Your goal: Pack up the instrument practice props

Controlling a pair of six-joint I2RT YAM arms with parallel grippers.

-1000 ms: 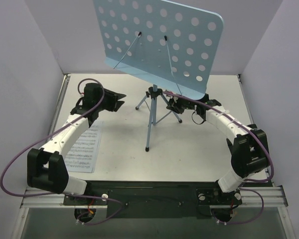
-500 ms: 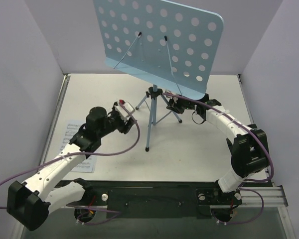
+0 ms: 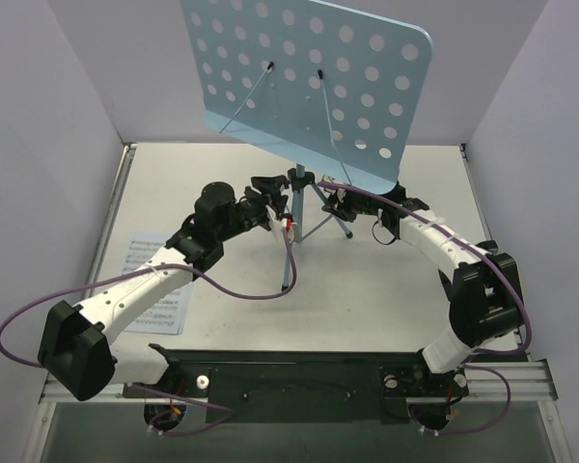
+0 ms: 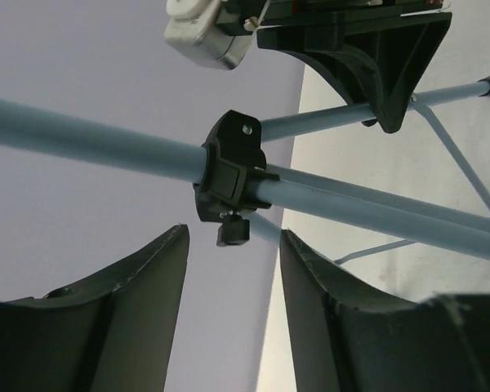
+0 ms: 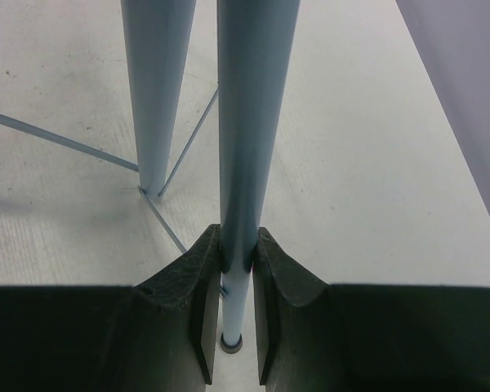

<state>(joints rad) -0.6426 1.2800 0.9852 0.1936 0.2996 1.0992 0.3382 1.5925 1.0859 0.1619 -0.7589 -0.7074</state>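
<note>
1. Top external view: the light-blue hole-punched metal music stand [image 3: 309,77] is upright on thin tripod legs at the back middle of the white desk [image 3: 386,309]. Its tilted plate overhangs both arms.
2. The right pincer [image 5: 237,245] is clamped on one thin light-blue tube of the stand, a leg judging by the dark cap at its end.
3. The left pincer [image 4: 233,237] gapes wide just short of the black plastic clamp collar [image 4: 231,175] on the pole, with nothing between its fingers.
4. The white sheet-music page [image 3: 159,289] lies flat on the left of the desk, partly under the left arm and well apart from the stand.
5. Risk: the stand looks top-heavy. If the left pincer closes off-centre, the sideways nudge could swing the stand about the one gripped leg and tip it.
6. Risk: the left arm's purple cable [image 3: 254,296] loops near the front leg's foot, so a pull back could snag that leg and drag it.
</note>
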